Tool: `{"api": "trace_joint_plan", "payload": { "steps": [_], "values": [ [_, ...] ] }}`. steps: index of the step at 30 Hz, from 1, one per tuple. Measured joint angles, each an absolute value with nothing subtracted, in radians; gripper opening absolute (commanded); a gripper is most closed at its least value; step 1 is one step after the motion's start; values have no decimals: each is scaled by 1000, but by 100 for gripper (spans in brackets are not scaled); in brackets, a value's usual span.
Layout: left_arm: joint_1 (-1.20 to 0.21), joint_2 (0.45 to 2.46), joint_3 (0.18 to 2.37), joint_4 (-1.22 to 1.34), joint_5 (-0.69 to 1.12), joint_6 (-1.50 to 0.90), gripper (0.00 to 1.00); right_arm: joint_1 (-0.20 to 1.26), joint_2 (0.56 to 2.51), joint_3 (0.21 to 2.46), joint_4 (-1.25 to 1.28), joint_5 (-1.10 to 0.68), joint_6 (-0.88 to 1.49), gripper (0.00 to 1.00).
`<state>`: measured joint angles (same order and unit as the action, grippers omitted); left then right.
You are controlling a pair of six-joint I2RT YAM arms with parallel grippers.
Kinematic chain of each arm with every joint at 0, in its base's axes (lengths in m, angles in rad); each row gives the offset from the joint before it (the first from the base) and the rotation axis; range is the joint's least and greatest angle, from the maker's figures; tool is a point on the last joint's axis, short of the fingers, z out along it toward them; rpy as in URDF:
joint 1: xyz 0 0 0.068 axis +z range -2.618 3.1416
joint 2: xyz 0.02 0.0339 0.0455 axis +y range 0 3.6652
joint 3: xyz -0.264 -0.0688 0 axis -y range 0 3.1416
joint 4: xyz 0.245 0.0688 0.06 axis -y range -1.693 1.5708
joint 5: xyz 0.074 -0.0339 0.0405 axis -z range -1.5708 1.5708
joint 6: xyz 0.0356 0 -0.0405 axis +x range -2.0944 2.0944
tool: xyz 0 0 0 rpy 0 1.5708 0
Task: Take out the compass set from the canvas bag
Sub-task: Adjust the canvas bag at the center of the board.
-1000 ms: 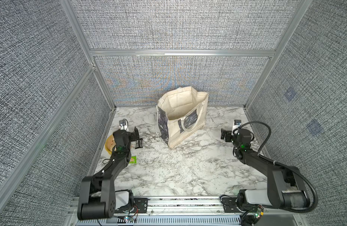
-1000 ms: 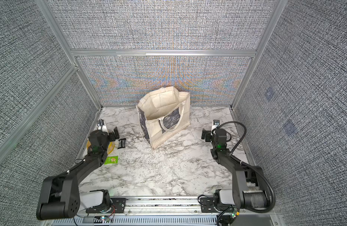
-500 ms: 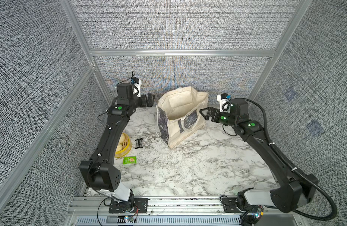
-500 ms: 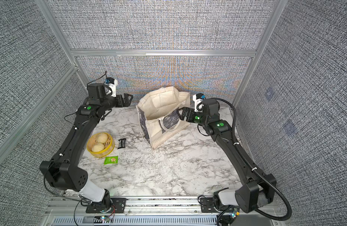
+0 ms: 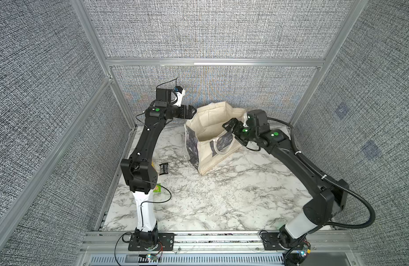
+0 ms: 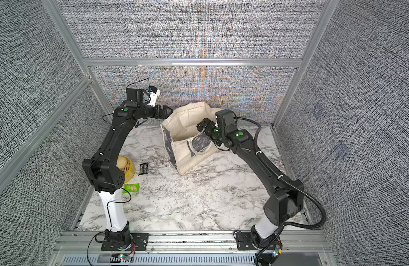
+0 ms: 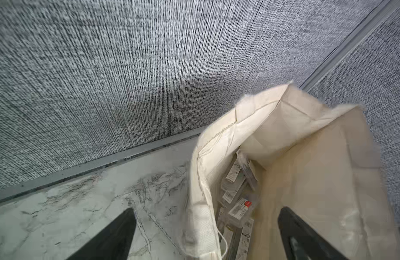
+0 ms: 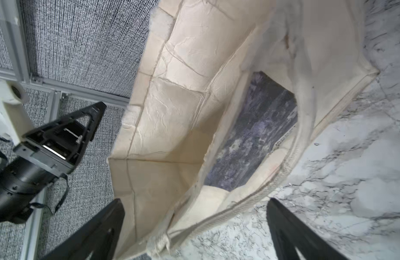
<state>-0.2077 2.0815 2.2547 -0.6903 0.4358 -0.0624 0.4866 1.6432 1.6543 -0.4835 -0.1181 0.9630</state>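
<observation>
The canvas bag (image 5: 205,153) stands open at the back of the marble table (image 5: 222,198), close to the rear wall. Clear packets (image 7: 238,209) with barcode labels lie at its bottom; which one is the compass set I cannot tell. The left gripper (image 5: 193,112), jaws spread and empty, is just short of the bag's left rim. The right gripper (image 5: 230,126), likewise wide and empty, hangs over the bag's right side. A black packet (image 5: 163,168) and a green packet (image 6: 131,188) lie by the left arm
</observation>
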Motion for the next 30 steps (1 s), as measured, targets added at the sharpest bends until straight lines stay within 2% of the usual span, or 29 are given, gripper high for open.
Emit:
{"api": "trace_joint_plan", "payload": {
  "steps": [6,10,16,19,30],
  "values": [
    [-207,2139,2316,-751,421,-36,99,489,1729,1679,-482,-54,986,71],
    [-207,2127,2258,-759,421,-36,99,488,1758,1668,-464,-52,981,50],
    [-207,2074,2220,-767,418,-34,99,487,1755,1668,-450,-54,949,11],
    [-204,2051,2219,-766,403,-34,99,486,1737,1655,-447,-51,933,0],
    [-193,2105,2329,-802,446,-57,97,463,1675,1592,-437,-91,879,0]
  ]
}}
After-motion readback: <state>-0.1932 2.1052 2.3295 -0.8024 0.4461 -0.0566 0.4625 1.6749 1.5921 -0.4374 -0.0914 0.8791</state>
